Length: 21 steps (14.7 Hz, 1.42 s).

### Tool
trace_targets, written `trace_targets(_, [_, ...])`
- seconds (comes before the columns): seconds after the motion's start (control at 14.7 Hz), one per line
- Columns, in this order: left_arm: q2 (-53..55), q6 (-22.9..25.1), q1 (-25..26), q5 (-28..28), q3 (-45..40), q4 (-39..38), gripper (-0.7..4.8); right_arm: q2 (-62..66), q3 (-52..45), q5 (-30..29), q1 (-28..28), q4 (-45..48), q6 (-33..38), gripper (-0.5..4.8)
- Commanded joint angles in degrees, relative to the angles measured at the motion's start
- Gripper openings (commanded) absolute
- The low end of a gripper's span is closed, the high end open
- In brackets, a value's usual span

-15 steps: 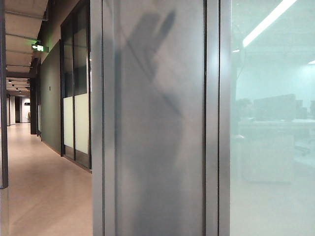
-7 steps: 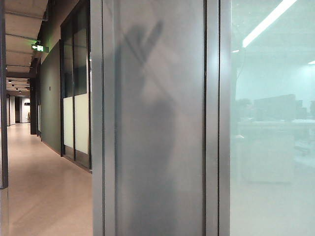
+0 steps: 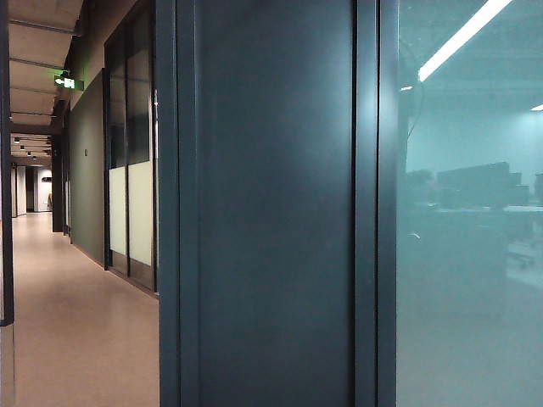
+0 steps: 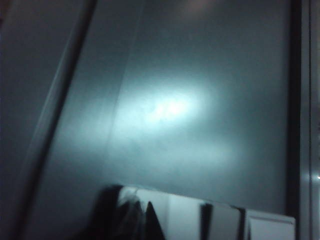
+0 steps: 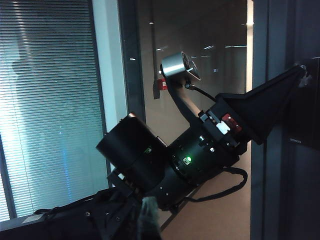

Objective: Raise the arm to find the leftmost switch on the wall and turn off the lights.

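In the exterior view the grey wall (image 3: 271, 212) stands dark, and neither arm nor gripper shows there. In the left wrist view a white switch plate (image 4: 225, 220) with several rockers sits on the wall (image 4: 190, 100). My left gripper (image 4: 142, 220) is a dark, blurred shape lying over the leftmost switch (image 4: 180, 217), its fingers together. The right wrist view shows the raised left arm (image 5: 200, 150), with the left gripper (image 5: 301, 70) ending in one closed wedge against the dark panel. Of my right gripper (image 5: 148, 217) only a pale blur shows.
A pale greenish frosted glass pane (image 3: 467, 212) is right of the wall. A long lit corridor (image 3: 76, 322) runs off to the left. A window with blinds (image 5: 50, 100) glows behind the left arm.
The wall and the glass pane have gone much darker. The arm's shadow on the wall drifted left, then vanished.
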Motion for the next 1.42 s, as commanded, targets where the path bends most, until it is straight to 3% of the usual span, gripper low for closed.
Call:
trace_targets(0.07, [0.52, 0.07, 1.03, -1.27, 0.20, -2.19, -0.06, -0.22, 0.22, 0.42, 0.04, 0.66, 0.24, -0.01])
trace_targets(0.34, [-1.44, 0.07, 1.16, 4.85, 0.15, -4.07, -0.06, -0.22, 0.22, 1.05, 0.04, 0.98, 0.17, -0.01])
trace_targets(0.47, [-5.75, 1.62, 1.16, 5.11, 0.13, -13.79, -0.06, -0.24, 0.22, 4.26, 0.02, 1.01, 0.17, -0.01])
trace_targets(0.75, [-14.88, 15.50, 1.14, 4.98, 0.07, -33.97, -0.06, -0.39, 0.24, 5.84, -0.24, 1.29, -0.11, -0.01])
trace_targets(0.95, [-21.79, 18.43, 1.16, 3.65, -0.04, -48.81, -0.05, -1.77, 0.24, 7.19, -0.24, 0.61, -0.11, -0.01])
trace_targets(1.02, [-24.06, 20.81, 1.14, 3.65, -0.39, -52.11, -0.06, -2.38, 0.24, 8.09, -0.24, 0.57, -0.26, -0.01])
trace_targets(1.22, [-32.85, 21.27, 1.14, 3.65, -4.48, -57.02, -0.06, -5.05, 0.22, 8.22, -0.26, -1.97, -1.73, -0.01])
trace_targets(1.42, [-43.28, 22.58, 1.16, 0.35, -11.06, -62.27, -0.06, -8.50, 0.22, 11.98, -0.28, -10.75, -7.19, -0.01])
